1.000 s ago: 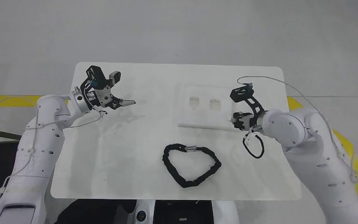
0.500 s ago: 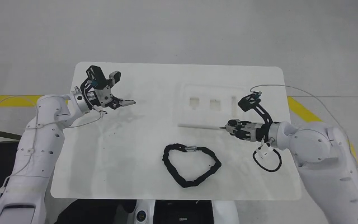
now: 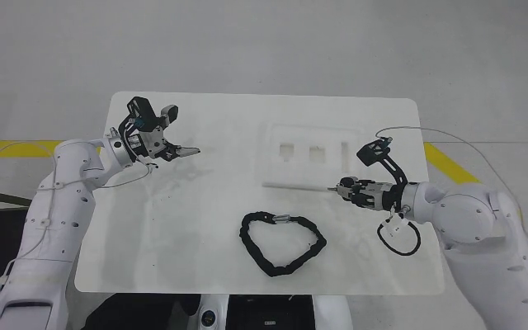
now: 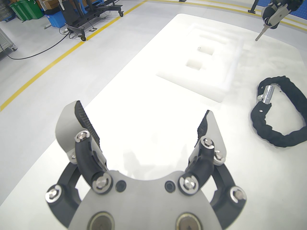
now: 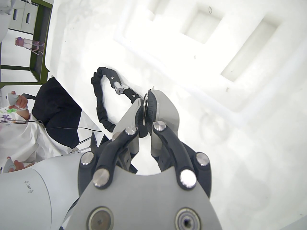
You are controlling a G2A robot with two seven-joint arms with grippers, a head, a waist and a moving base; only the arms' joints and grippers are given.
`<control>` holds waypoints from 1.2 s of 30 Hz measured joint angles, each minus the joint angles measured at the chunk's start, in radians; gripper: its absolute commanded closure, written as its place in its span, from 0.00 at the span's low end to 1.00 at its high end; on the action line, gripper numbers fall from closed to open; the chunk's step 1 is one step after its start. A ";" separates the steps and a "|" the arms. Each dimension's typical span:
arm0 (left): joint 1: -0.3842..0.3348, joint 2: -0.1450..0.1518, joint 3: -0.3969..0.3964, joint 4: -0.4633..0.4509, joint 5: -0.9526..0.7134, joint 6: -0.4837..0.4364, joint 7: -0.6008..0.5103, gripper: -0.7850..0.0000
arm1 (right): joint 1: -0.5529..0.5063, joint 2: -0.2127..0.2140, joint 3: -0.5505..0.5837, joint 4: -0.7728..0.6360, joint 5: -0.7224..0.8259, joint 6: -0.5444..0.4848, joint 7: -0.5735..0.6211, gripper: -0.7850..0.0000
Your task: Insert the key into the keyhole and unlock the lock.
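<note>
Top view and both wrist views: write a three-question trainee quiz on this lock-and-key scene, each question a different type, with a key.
1. True or false: the left gripper is open and empty.
2. Multiple choice: the key is held by A) the left gripper, B) the right gripper, C) neither.
3. Fill in: the chain lock lies in a loop on the ____.
Answers: 1 true; 2 B; 3 table.
</note>
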 measured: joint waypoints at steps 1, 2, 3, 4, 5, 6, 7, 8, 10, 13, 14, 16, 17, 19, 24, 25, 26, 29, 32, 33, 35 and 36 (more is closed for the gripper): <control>0.000 0.000 0.000 0.000 0.000 0.000 0.000 0.00 | 0.000 0.000 0.000 0.000 0.000 0.000 0.000 1.00; 0.000 0.000 0.000 0.000 0.000 0.000 0.000 0.00 | 0.000 0.000 0.000 0.000 0.000 0.000 0.000 1.00; 0.000 0.000 0.000 0.000 0.000 0.000 0.000 0.00 | 0.000 0.000 0.000 0.000 0.000 0.000 0.000 1.00; 0.000 0.000 0.000 0.000 0.000 0.000 0.000 0.00 | 0.000 0.000 0.000 0.000 0.000 0.000 0.000 1.00; 0.001 0.000 0.000 0.000 0.000 0.001 0.000 0.00 | 0.000 0.000 0.000 0.000 0.000 0.000 0.000 1.00; 0.005 0.000 0.000 -0.004 0.001 0.004 -0.004 0.00 | 0.000 0.000 0.000 0.000 0.000 0.000 0.000 1.00; 0.016 0.001 0.001 -0.016 0.001 0.009 -0.011 0.00 | 0.000 0.000 0.000 0.000 0.000 0.000 0.000 1.00; 0.025 0.002 0.000 -0.027 0.000 0.007 -0.017 0.00 | 0.000 0.000 0.000 0.000 0.000 0.000 0.000 1.00; 0.045 0.005 -0.002 -0.057 -0.001 0.000 -0.032 0.00 | 0.000 0.000 0.000 0.000 0.000 0.000 0.000 1.00; 0.073 0.011 0.016 -0.105 -0.023 0.000 -0.043 0.00 | 0.000 0.000 0.000 0.000 0.000 0.000 0.000 1.00; 0.079 0.013 0.025 -0.121 -0.032 0.000 -0.048 0.00 | 0.000 0.000 0.000 0.000 0.000 0.000 0.000 1.00; 0.090 0.021 0.045 -0.165 -0.033 0.000 -0.065 0.00 | 0.000 0.000 0.000 0.000 0.000 0.000 0.000 1.00; 0.096 0.024 0.056 -0.187 -0.028 0.000 -0.072 0.00 | 0.000 0.000 0.000 0.000 0.000 0.000 0.000 1.00; 0.110 0.032 0.082 -0.240 -0.014 0.000 -0.081 0.00 | 0.000 0.000 0.000 0.000 0.000 0.000 0.000 1.00; 0.132 0.047 0.152 -0.330 0.017 0.000 -0.075 0.00 | 0.000 0.000 0.000 0.000 0.000 0.000 0.000 1.00; 0.134 0.049 0.171 -0.345 0.022 0.000 -0.070 0.00 | 0.000 0.000 0.000 0.000 0.000 0.000 0.000 1.00; 0.134 0.051 0.185 -0.356 0.026 0.000 -0.068 0.00 | 0.000 0.000 0.000 0.000 0.000 0.000 0.000 1.00; 0.131 0.055 0.228 -0.384 0.045 0.000 -0.062 0.00 | 0.000 0.000 0.000 0.000 0.000 0.000 0.000 1.00; 0.124 0.057 0.275 -0.407 0.076 0.000 -0.058 0.00 | 0.000 0.000 0.000 0.000 0.000 0.000 0.000 1.00; 0.121 0.057 0.290 -0.413 0.086 0.000 -0.055 0.00 | 0.000 0.000 0.000 0.000 0.000 0.000 0.000 1.00; 0.112 0.057 0.329 -0.424 0.111 0.000 -0.044 0.00 | 0.000 0.000 0.000 0.000 0.000 0.000 0.000 1.00; 0.107 0.056 0.347 -0.427 0.122 0.000 -0.039 0.00 | 0.000 0.000 0.000 0.000 0.000 0.000 0.000 1.00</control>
